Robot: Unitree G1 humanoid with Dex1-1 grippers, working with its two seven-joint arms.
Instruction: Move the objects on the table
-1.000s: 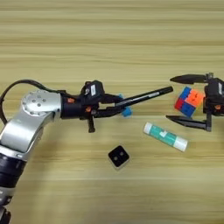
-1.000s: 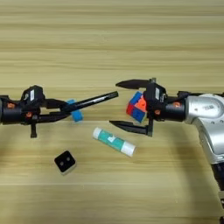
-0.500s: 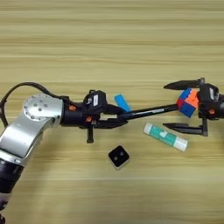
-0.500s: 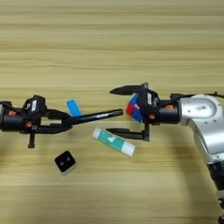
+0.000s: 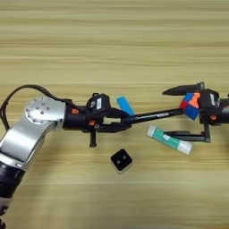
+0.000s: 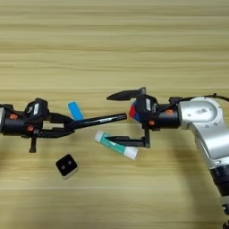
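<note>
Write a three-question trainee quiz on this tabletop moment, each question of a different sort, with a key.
1. True or false: the left gripper is shut on the black pen.
2. Multiple choice: the puzzle cube is
A. lying alone near the glue stick
B. between the open fingers of the right gripper
C. stacked on the small black cube
3. Fill in: the thing lying nearest the table's front edge is the ____ .

Key
1. True; the pen sticks out toward the right gripper.
2. B.
3. Small black cube; the glue stick and blue block lie further back.
</note>
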